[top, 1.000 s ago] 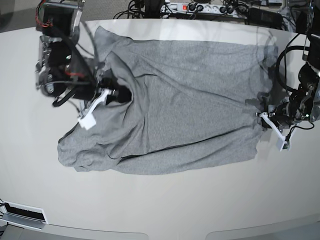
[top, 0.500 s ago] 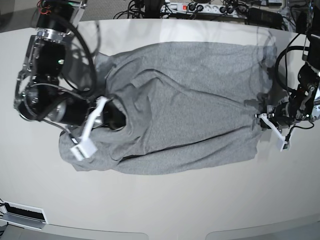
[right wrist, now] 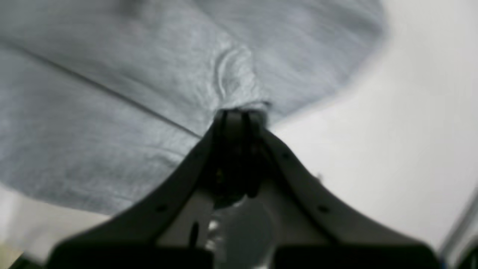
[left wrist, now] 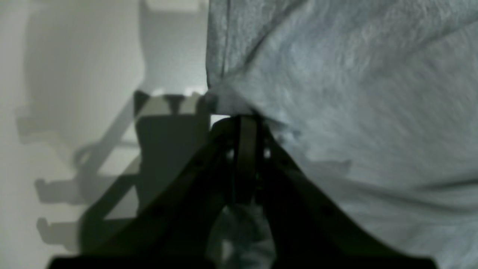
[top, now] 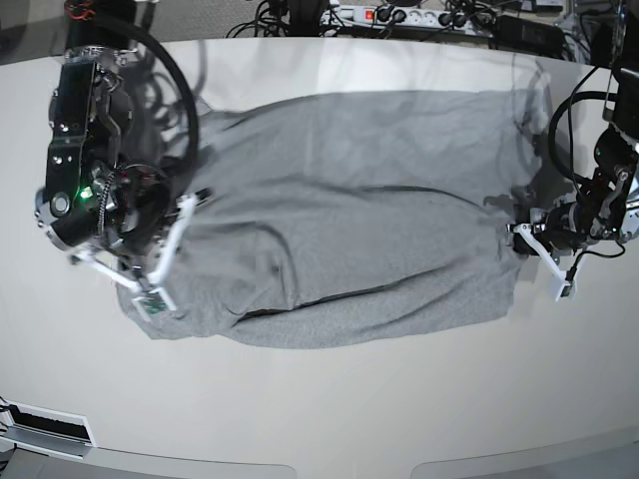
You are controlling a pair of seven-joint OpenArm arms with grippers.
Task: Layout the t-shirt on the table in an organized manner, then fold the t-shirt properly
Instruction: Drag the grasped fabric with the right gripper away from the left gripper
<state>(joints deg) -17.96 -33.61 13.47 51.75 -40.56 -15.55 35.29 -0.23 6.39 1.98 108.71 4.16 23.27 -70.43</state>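
Now our right pincer (top: 160, 261), clamped on the t-shirt (top: 349, 215), has lifted its end higher above the worktop (top: 329, 399). Our left pincer (top: 521, 232) still pins the right hem. Bare worktop remains left and near; cables crowd the far edge.

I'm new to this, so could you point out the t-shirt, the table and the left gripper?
t-shirt (top: 369, 200), base view, middle of the cloth.
table (top: 329, 409), base view, bare near surface.
left gripper (left wrist: 244, 121), left wrist view, shut tips pinching cloth.
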